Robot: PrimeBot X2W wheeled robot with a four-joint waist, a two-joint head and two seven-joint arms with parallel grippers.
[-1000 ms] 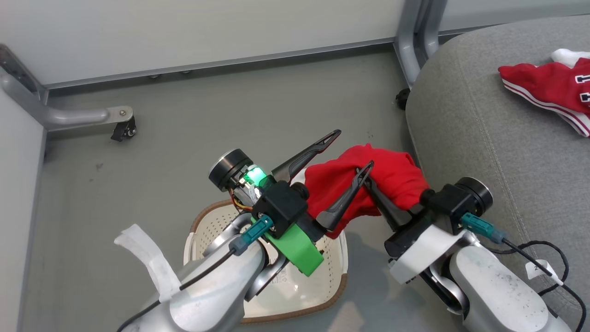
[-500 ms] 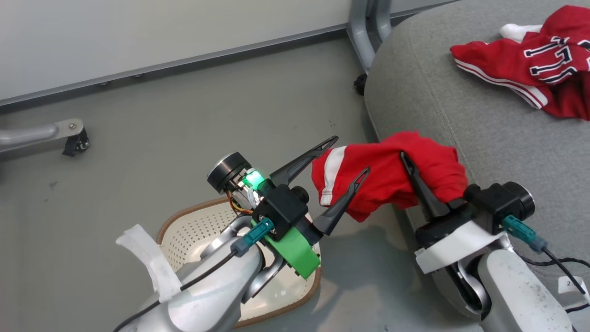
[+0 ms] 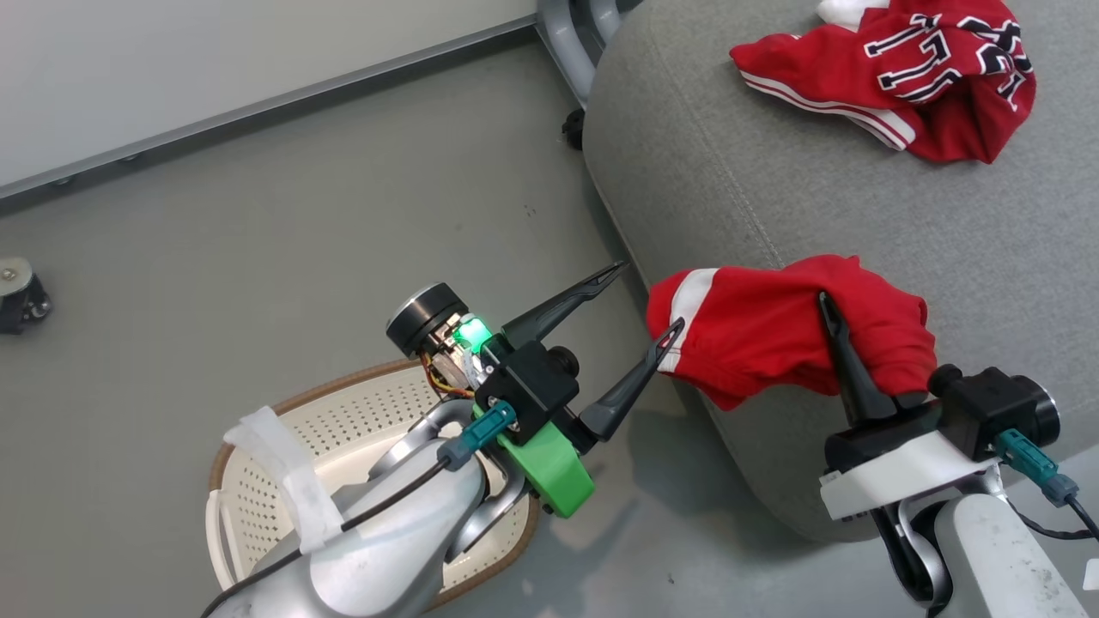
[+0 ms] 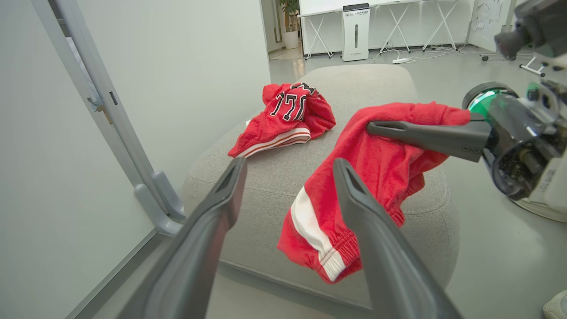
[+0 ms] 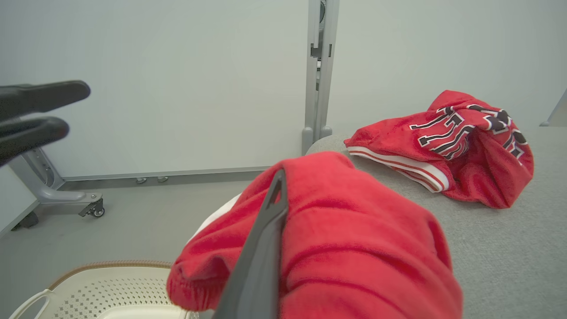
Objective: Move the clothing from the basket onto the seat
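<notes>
Striped clothing (image 3: 755, 335) overhung the seat's (image 3: 713, 197) edge, centre right.
Right gripper (image 3: 828, 302) clamped its red fabric; left gripper (image 4: 290, 164) gaped empty.

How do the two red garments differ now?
The jersey lies on the seat; the striped piece is gripped by the right end effector at the seat's edge. The jersey bears black-and-white lettering; the striped piece shows a broad white band. Both are red and crumpled.

The head camera looks steeply down on the seat (image 3: 773, 189) from above both sets of fingers, while the low wrist cameras sight along the left gripper (image 4: 290, 164) from farther back and the right gripper (image 5: 281, 184) tight against the striped piece (image 5: 354, 248), all three sharing the jersey (image 4: 288, 106) beyond the fingertips.
</notes>
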